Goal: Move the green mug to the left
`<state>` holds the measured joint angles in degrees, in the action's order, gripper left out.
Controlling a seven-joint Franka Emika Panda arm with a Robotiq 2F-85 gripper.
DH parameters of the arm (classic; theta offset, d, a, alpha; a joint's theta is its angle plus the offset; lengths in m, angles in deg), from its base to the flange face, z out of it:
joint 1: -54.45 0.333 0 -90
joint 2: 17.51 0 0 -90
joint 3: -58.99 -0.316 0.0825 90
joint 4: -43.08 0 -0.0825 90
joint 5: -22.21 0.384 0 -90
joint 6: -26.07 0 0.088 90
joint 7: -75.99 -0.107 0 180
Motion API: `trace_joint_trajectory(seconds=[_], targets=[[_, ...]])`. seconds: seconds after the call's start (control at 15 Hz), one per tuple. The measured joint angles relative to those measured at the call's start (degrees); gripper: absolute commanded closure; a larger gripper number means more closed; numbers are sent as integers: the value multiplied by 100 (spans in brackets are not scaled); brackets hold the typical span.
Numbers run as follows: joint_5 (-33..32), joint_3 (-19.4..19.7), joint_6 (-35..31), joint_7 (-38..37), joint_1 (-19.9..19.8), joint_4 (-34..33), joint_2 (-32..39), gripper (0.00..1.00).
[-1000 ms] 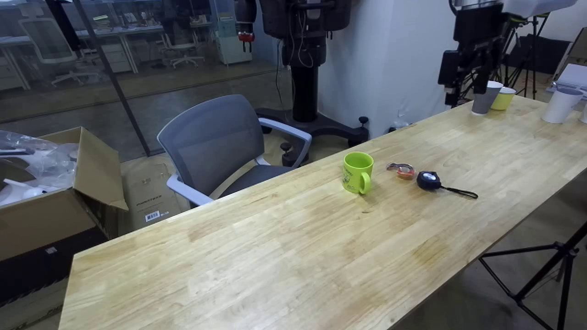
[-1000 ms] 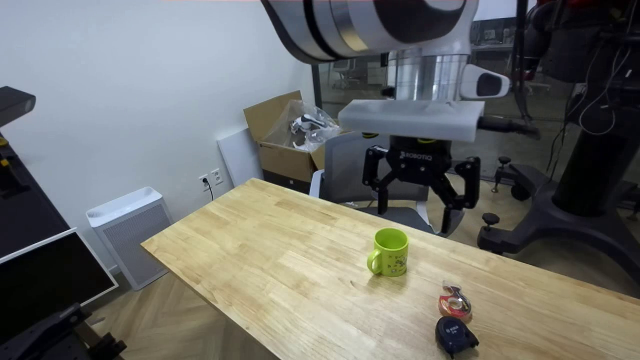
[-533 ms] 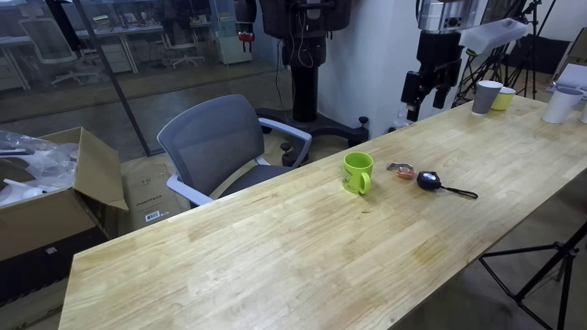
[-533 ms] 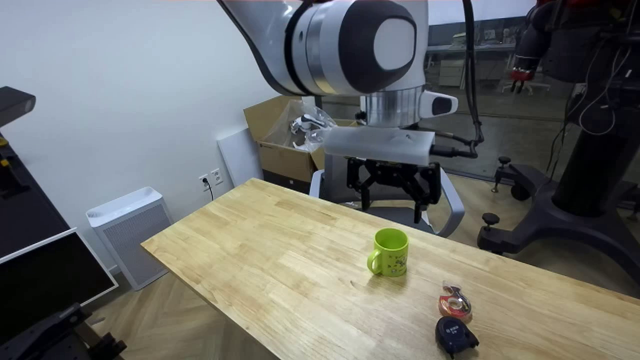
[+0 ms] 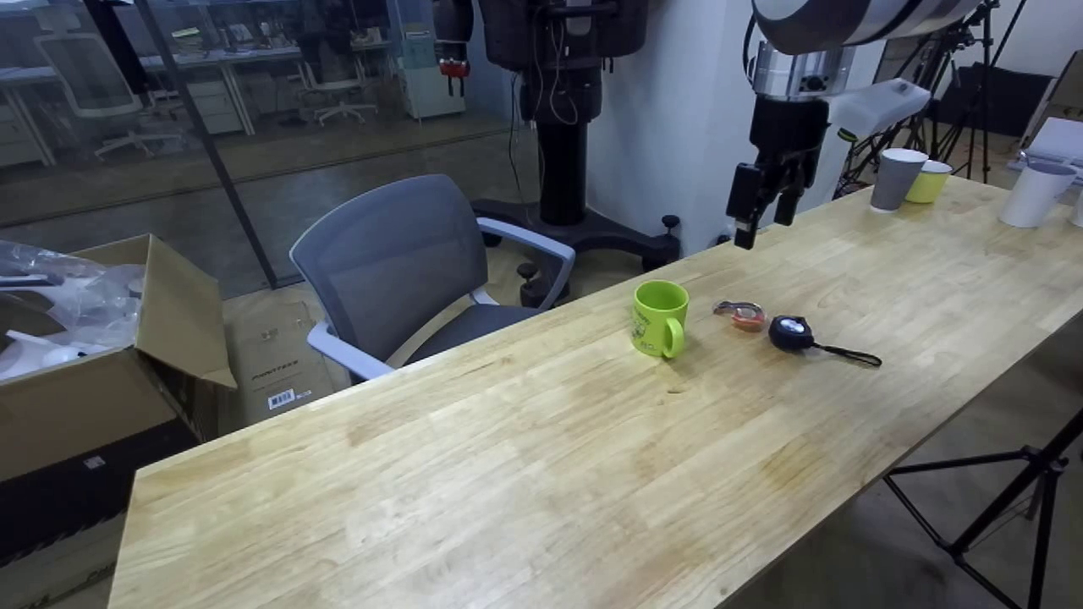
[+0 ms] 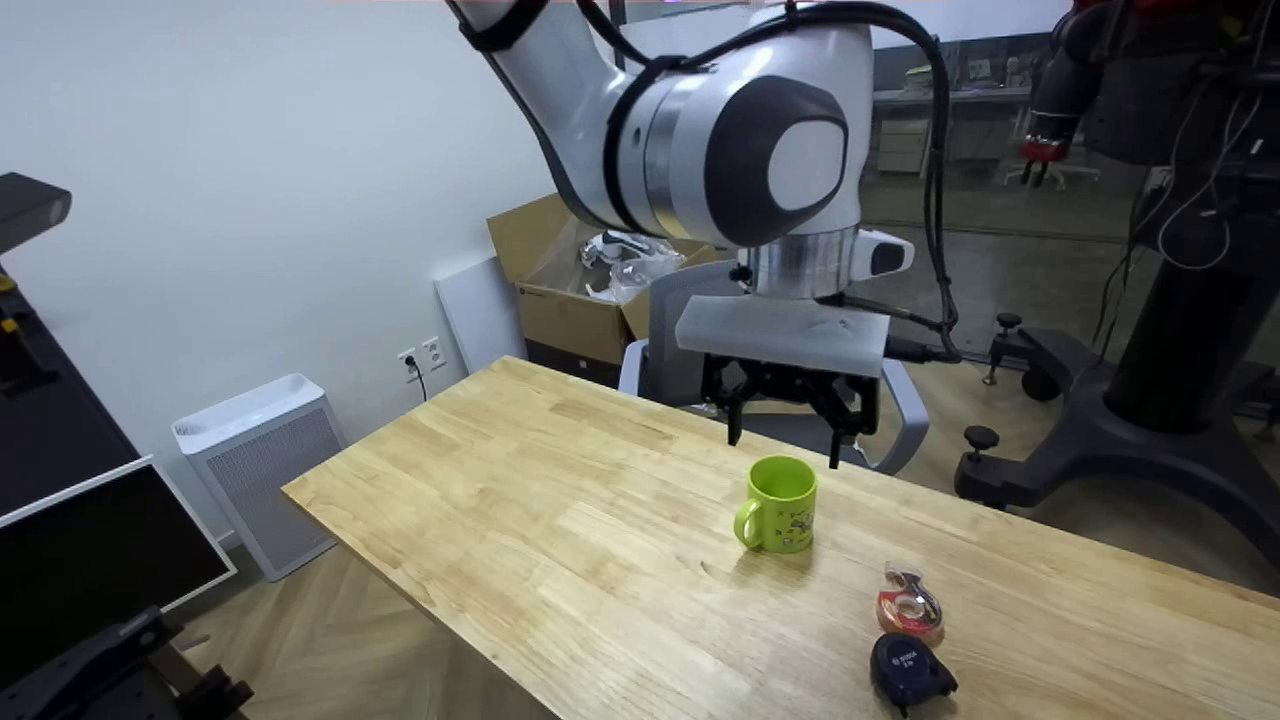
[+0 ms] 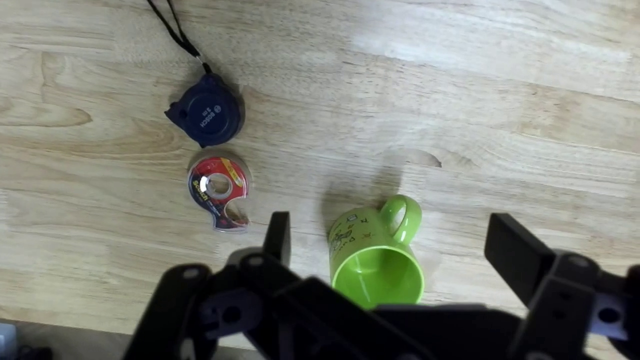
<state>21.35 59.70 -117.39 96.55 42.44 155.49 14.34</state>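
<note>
With gripper [image 6: 786,450] wide and empty, find the green mug [image 7: 375,256] at five o'clock in the wrist view; probably light, stiff, slick: pinch it at mid-height, clear of the one-o'clock handle [image 7: 413,220]

This looks like an office robotics lab: a robot arm [image 6: 670,150], tripods [image 5: 1049,463], and desks [image 5: 245,56] behind glass [image 5: 355,156].

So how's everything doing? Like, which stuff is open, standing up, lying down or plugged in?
Green mug: upright, nothing showing inside, though part is hidden.
Gripper: open, holding nothing.
Tape dispenser: lying flat.
Tape measure: lying flat, strap stretched out.
Cardboard box: open, clear plastic in it.
Grey cup: upright; can't see what's inside.
Yellow-green cup: upright, can't see inside either.
White cup: upright.
Black plug: in a wall socket.
</note>
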Motion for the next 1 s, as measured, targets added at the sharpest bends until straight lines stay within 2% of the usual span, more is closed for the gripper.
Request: trace_joint_trajectory(seconds=[0.47, 1.0], targets=[[0, -231, -37, 9, 65, -691, 593, 0], [-19, -263, -34, 22, 64, -1206, 949, 0]])
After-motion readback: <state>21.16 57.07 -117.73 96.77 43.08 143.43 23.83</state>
